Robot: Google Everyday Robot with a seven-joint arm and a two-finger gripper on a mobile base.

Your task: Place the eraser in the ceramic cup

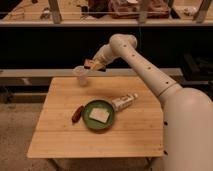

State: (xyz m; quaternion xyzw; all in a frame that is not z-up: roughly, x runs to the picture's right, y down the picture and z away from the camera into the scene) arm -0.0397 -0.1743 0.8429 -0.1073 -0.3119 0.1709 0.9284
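Holding the eraser [91, 63] pinched in the tool [94, 64] well above and beside the ceramic cup [81, 76], long axis roughly level, so probably just a nudge over the mouth.

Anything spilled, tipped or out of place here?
Nothing stands out. The cup stands upright on the table, the gripper holds the eraser well above its rim, and the tube lies against the dish.

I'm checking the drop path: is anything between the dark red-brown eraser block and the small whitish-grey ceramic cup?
Nothing visible does. The gripper holds the eraser in the air well above the rim of the cup, near the far edge of the wooden table.
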